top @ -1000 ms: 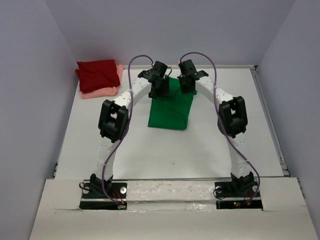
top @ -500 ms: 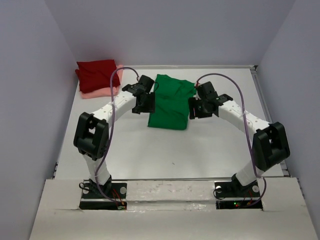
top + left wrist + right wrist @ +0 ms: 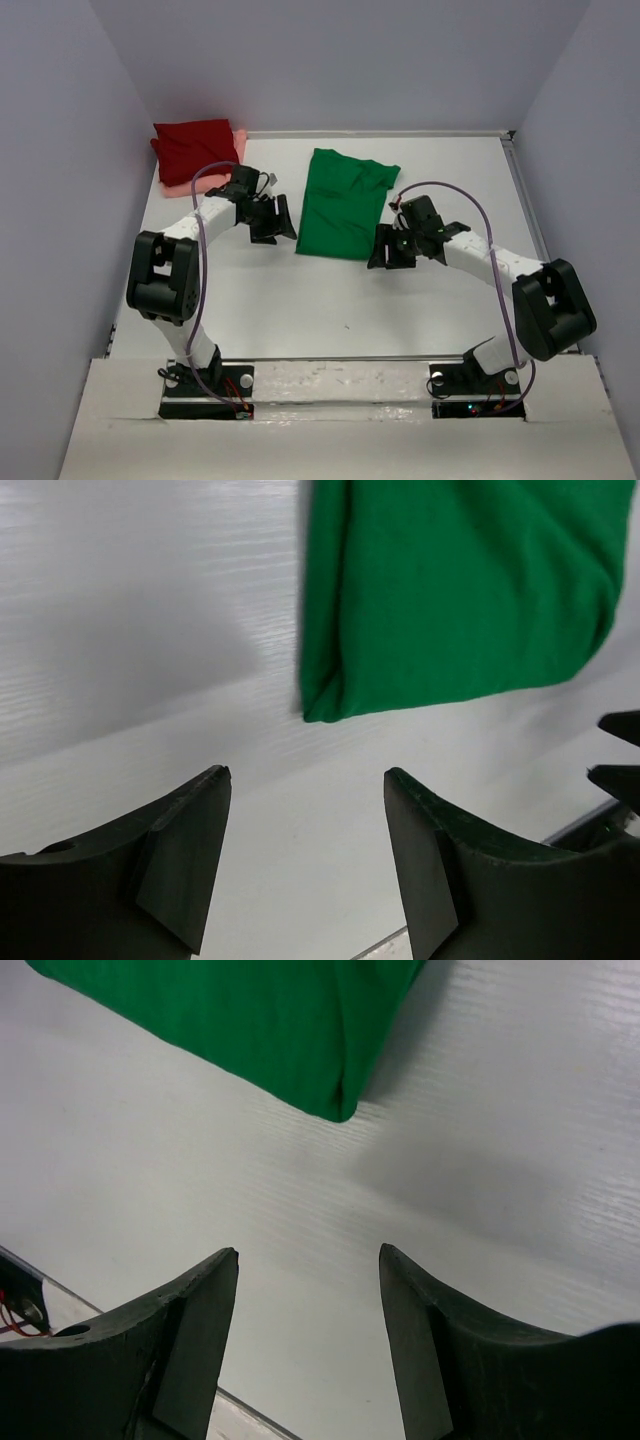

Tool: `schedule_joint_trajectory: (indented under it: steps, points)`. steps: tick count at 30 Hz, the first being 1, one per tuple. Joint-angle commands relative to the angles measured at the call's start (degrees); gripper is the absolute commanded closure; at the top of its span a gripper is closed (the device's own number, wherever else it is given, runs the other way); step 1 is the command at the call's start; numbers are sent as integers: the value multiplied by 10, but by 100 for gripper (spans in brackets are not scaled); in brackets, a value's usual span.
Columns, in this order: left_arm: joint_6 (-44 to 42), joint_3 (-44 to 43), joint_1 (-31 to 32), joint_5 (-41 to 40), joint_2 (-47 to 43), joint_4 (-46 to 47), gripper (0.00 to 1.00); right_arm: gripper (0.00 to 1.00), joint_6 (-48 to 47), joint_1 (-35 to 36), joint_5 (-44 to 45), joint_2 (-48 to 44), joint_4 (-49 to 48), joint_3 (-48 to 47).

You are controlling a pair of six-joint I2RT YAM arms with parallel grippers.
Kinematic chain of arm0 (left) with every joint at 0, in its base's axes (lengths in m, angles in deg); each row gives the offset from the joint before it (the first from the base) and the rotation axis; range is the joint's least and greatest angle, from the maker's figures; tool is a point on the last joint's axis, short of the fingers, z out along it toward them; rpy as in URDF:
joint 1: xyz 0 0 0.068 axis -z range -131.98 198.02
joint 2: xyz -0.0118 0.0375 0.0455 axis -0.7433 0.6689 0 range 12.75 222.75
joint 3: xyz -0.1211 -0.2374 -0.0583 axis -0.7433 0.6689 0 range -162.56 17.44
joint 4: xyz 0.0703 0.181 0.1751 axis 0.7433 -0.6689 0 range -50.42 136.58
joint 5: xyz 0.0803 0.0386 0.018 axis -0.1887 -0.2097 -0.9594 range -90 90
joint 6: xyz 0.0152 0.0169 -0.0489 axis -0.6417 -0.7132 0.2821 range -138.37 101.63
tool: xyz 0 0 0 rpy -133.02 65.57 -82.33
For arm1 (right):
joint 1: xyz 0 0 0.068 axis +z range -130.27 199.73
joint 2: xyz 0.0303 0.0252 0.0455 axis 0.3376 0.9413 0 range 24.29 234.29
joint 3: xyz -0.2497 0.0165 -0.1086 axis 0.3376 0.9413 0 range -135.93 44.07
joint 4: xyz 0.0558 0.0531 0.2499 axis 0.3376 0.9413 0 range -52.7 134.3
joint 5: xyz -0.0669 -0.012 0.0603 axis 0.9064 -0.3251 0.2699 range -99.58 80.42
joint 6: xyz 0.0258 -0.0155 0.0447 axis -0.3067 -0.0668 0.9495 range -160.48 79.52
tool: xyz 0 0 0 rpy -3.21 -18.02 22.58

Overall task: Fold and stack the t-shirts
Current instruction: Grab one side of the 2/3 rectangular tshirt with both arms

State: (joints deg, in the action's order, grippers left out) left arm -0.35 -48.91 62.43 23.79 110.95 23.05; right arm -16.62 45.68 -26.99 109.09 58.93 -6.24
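Observation:
A bright green t-shirt (image 3: 345, 203) lies folded in a tall rectangle at the middle of the table. My left gripper (image 3: 274, 222) hovers open just left of its near left corner, with nothing between the fingers. My right gripper (image 3: 386, 250) is open and holds nothing, just off the near right corner. In the left wrist view the green t-shirt (image 3: 460, 590) lies beyond the left gripper (image 3: 305, 775). In the right wrist view the green t-shirt (image 3: 250, 1020) lies beyond the right gripper (image 3: 308, 1252). At the back left a folded dark red t-shirt (image 3: 195, 148) rests on a salmon pink t-shirt (image 3: 240, 142).
The white table (image 3: 300, 290) is walled by grey panels at the left, back and right. A raised rail (image 3: 540, 240) runs along its right edge. Both arm bases (image 3: 205, 385) sit on the near ledge.
Both grippers have drawn back from the green t-shirt's far edge to its near corners. The right gripper has opened and let go of the cloth, which now lies flat and folded.

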Motion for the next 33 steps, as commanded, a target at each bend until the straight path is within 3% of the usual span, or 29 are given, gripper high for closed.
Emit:
schedule_joint_trajectory:
  steps: [1,4,16,33]
  points:
    - [0,-11,4,112,5,47,28,36,15,3,-27,16,-55,-18]
    - [12,-10,3,152,24,67,28,36,10,3,-19,31,-55,-33]
    - [13,-26,4,95,67,39,28,36,28,-8,0,128,-43,-123]
    - [27,-45,7,138,113,49,29,37,65,-13,17,180,-77,-115]
